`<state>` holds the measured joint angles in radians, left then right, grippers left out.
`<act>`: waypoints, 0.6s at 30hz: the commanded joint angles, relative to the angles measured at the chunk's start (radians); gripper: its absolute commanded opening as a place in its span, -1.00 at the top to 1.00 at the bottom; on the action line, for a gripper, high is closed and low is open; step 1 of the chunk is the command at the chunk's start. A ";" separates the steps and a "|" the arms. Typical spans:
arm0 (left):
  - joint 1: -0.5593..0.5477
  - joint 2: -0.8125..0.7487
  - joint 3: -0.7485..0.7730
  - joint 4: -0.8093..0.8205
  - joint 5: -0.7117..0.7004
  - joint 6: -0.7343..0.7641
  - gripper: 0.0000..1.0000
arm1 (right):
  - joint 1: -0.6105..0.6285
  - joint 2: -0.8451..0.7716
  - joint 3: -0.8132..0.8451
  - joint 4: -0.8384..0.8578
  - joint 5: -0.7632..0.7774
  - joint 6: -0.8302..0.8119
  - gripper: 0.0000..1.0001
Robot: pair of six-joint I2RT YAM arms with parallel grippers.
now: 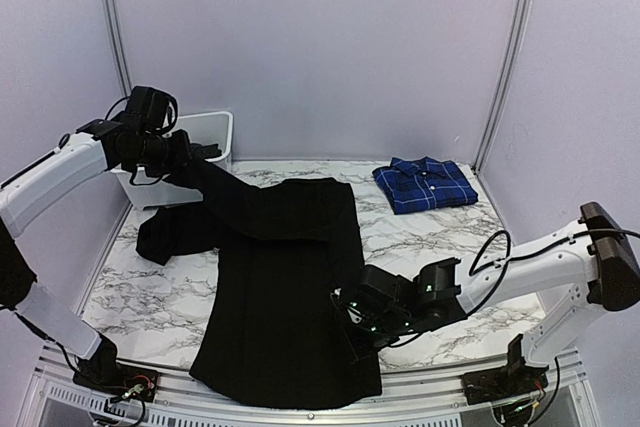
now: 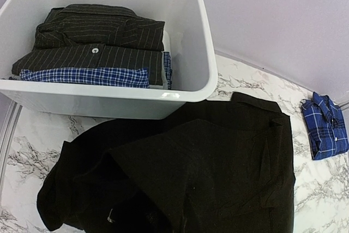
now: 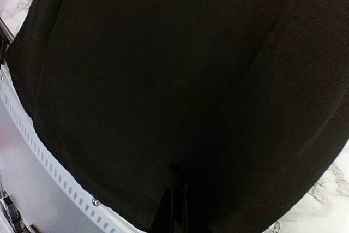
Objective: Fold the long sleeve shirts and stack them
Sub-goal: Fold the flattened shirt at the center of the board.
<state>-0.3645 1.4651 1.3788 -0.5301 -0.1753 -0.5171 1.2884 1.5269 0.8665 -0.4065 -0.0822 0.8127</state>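
Black shirt (image 1: 283, 292), lengthwise near-to-far, collar far

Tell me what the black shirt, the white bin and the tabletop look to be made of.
Black shirt: soft matte cloth; it drapes and creases without shine.
White bin: probably plastic, smooth and slightly glossy; thin rounded walls, with a glint on the rim.
Tabletop: white with grey marble veining, smooth; real stone or printed laminate, I cannot tell.

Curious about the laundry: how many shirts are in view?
4: black shirt spread centrally, blue plaid shirt folded back right, striped shirt and blue checked shirt in the bin; more may hide beneath.
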 commanded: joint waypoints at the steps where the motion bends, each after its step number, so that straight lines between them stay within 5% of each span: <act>1: 0.002 -0.019 0.028 -0.016 0.007 0.015 1.00 | 0.003 0.033 0.007 0.091 -0.041 -0.021 1.00; 18: -0.005 -0.123 0.028 -0.019 0.006 0.028 1.00 | -0.001 0.070 -0.024 0.150 -0.093 -0.040 1.00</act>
<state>-0.3676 1.3689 1.4124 -0.5434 -0.1581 -0.5068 1.2884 1.5867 0.8394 -0.2886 -0.1616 0.7898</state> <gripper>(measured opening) 0.006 0.004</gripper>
